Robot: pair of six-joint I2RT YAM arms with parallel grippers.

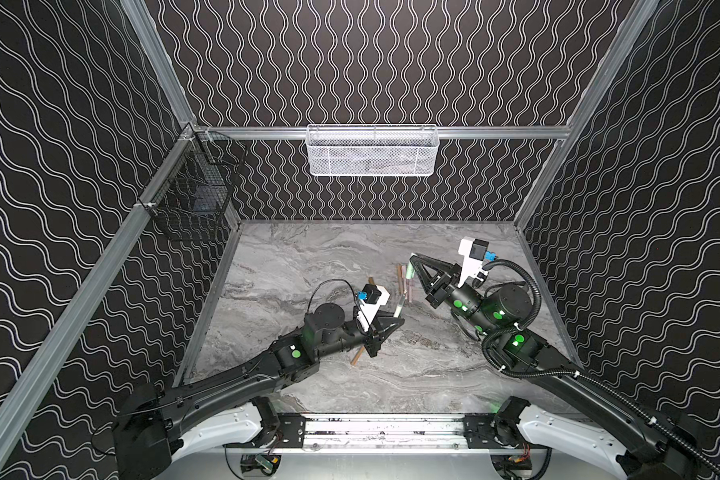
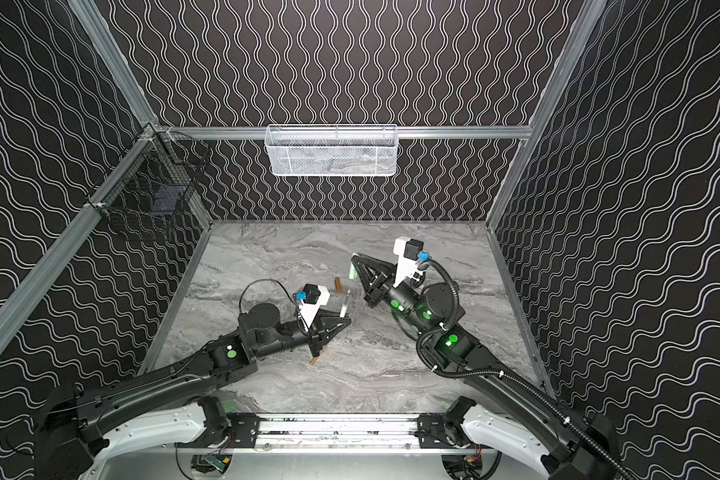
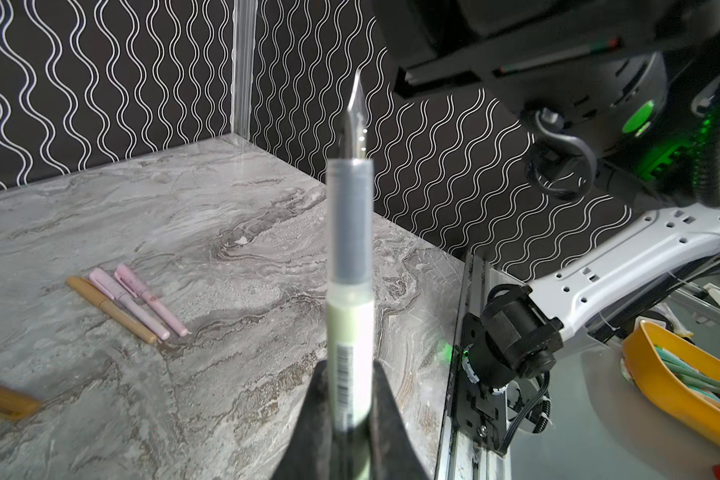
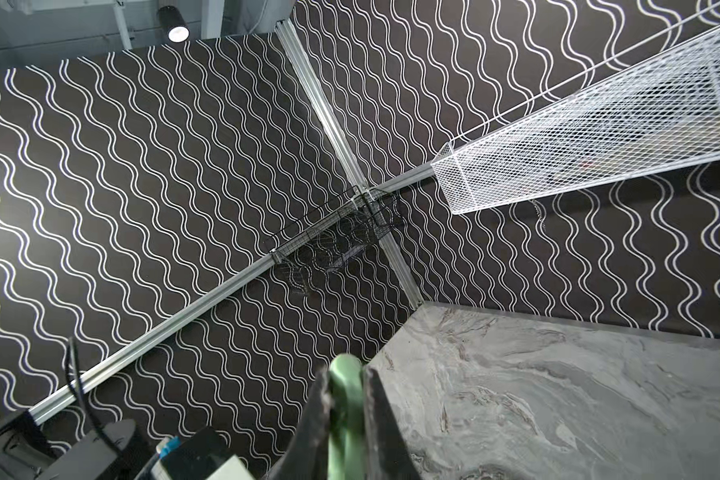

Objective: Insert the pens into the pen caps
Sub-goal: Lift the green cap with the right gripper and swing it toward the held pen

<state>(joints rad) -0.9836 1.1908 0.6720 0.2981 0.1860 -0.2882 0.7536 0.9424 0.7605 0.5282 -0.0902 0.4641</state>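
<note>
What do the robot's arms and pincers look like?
The left arm and right arm are black with white base shells and green dots. The left pincer and right pincer are black tapering triangles. Each wrist has a white camera bracket with a blue plug. A ribbed black hose follows the right arm; a thin cable loops off the left.

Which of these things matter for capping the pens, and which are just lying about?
For the job: green pen in left gripper; green cap in right gripper; tan pen; tan cap; three capped pens.
Lying about: white mesh basket; black wire basket; yellow tray.
</note>
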